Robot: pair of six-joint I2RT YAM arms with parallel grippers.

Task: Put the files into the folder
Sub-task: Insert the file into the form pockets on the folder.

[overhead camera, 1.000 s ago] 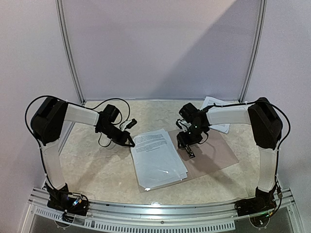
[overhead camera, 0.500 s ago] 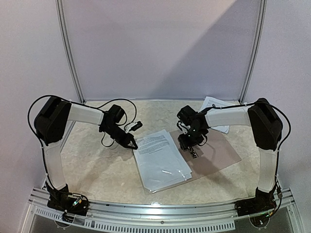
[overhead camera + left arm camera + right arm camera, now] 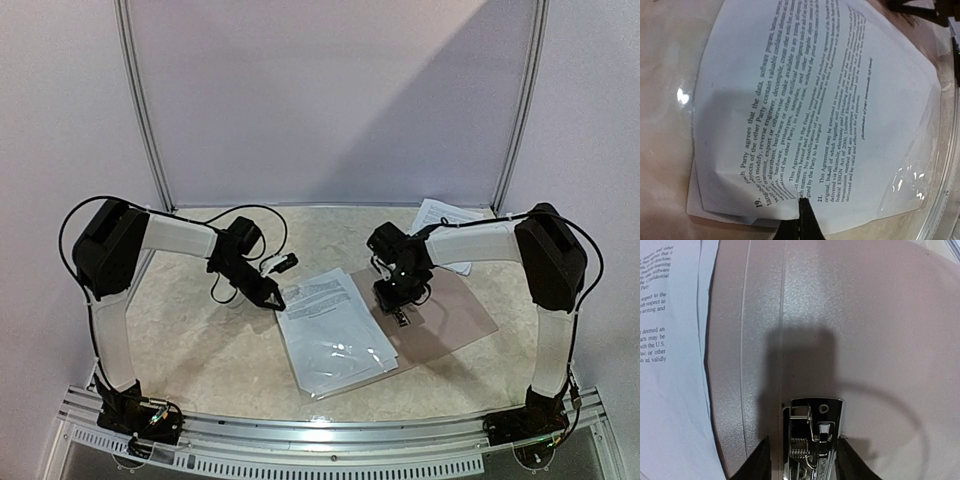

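The folder [image 3: 450,315] was laid open on the table [image 3: 200,340] between the two arms, its tan cover turned towards the right arm. A stack of files [image 3: 335,335] was spread at an angle over the left half of the folder, printed side up. In the left wrist view, clear plastic [image 3: 920,190] was seen along one edge of this stack [image 3: 805,110]. A few loose sheets [image 3: 445,215] were left at the far right of the table, behind the right arm and well apart from the stack. The left gripper [image 3: 272,298] was lowered to the far left corner of the stack; its fingers [image 3: 801,220] were pressed fully together, with the edge of the papers pinched between the tips. The right gripper [image 3: 400,315] was positioned over the tan cover [image 3: 880,340] beside the stack. Its fingers were held partly apart, one on each side of the metal clip [image 3: 812,440], and a strip of cover was visible between one finger and the clip.
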